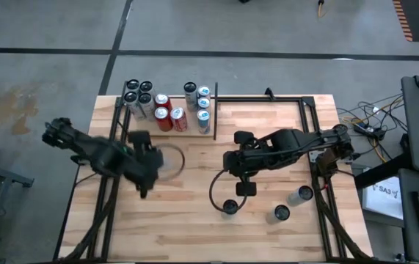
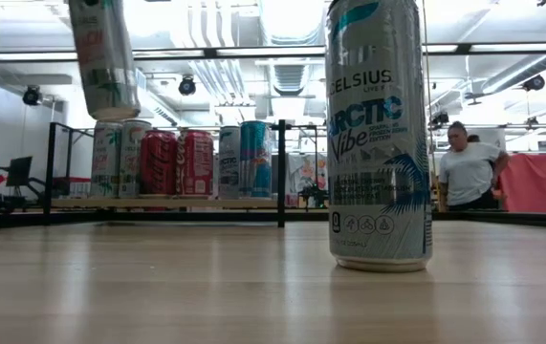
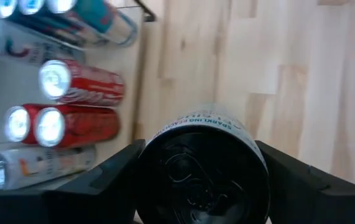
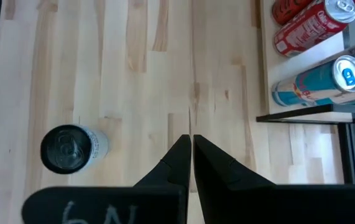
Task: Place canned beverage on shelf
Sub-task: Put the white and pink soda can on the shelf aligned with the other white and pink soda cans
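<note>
- Left gripper holds a canned beverage: the left wrist view shows a dark finger on each side of the can, jaws partly spread to its width, the can's dark top facing the camera.
- High view: the left arm is blurred at centre left, and the gripper with the can cannot be made out clearly there; it sits below the shelf in the frame.
- Table: pale wood, filling the middle of the high view; a black metal frame runs along its upper right.
- Shelf: pale panel at the upper left of the table, with black uprights. High view shows dark-topped cans, red cans and silver-blue cans on it. Low view shows the same row standing upright, which the overhead view does not make plain.
- Low view only: the held can hangs tilted at the upper left, above the shelf row and clear of the table; a person stands in the room at right.
- Right gripper: fingers pressed together, empty, at mid-table in the high view.
- Loose cans stand on the table at lower right in the high view; the low view shows one large in front, labelled Celsius.
</note>
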{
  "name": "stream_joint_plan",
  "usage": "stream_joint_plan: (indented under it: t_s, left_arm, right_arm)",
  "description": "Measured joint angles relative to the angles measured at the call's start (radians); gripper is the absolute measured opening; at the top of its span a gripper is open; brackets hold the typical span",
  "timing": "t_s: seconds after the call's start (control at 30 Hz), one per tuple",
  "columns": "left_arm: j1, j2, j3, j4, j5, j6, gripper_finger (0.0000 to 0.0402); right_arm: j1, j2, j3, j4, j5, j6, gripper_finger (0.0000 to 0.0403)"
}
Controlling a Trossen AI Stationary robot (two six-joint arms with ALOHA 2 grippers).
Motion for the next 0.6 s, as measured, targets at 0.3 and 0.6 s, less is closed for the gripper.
stream_joint_plan:
  t_s: [0.3, 0.6]
  left_arm:
    - [0.266, -0.153, -0.042, 0.001, 0.045, 0.232, 0.0246]
    - [0.561, -0.226, -0.188, 0.001, 0.128, 0.430, 0.0246]
  right_arm:
    - [0.000, -0.003, 0.000, 0.001, 0.000, -0.012, 0.0009]
    - [-0.009, -0.003, 0.000, 0.001, 0.000, -0.012, 0.0009]
